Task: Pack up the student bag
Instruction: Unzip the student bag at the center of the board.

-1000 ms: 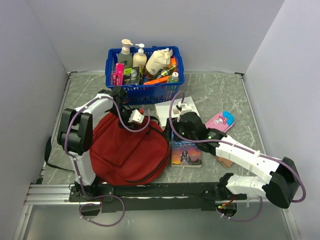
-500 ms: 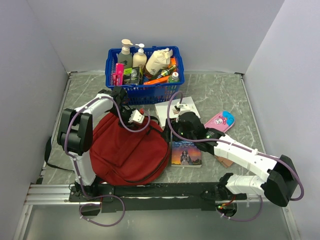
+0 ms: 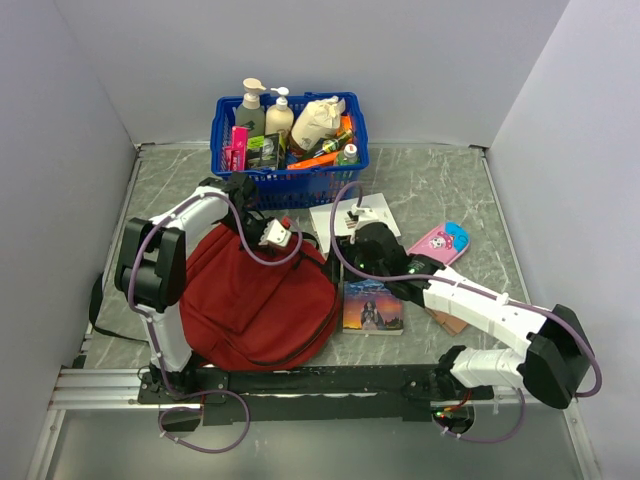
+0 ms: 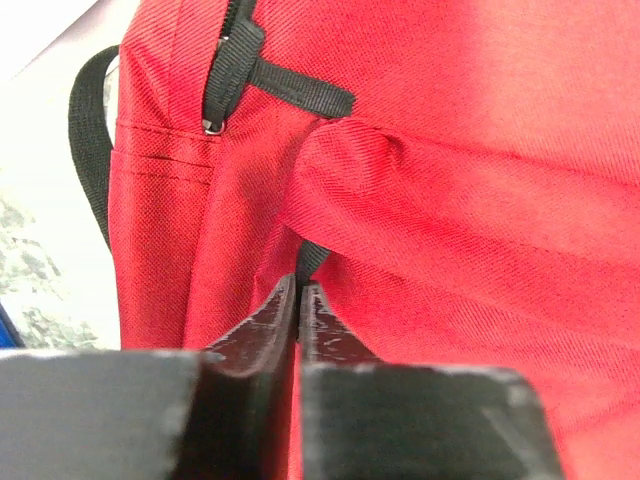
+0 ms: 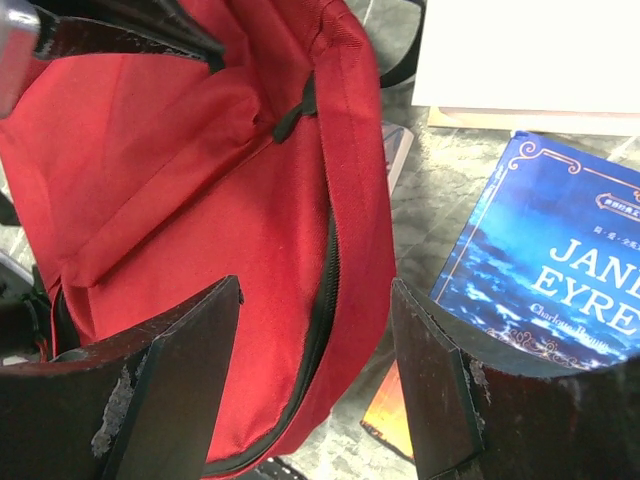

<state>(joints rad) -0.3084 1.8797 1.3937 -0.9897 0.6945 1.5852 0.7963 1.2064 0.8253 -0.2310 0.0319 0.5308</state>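
Bag — left gripper nipping it, right gripper spread.

Marbled table: student bag, blue basket, books, pink case.

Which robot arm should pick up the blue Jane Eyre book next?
Right. The right gripper hangs open just beside the blue book, while the left gripper is closed against the student bag, farther from it.

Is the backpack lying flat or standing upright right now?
Lying flat: the top view shows the red backpack spread broadside across the table.
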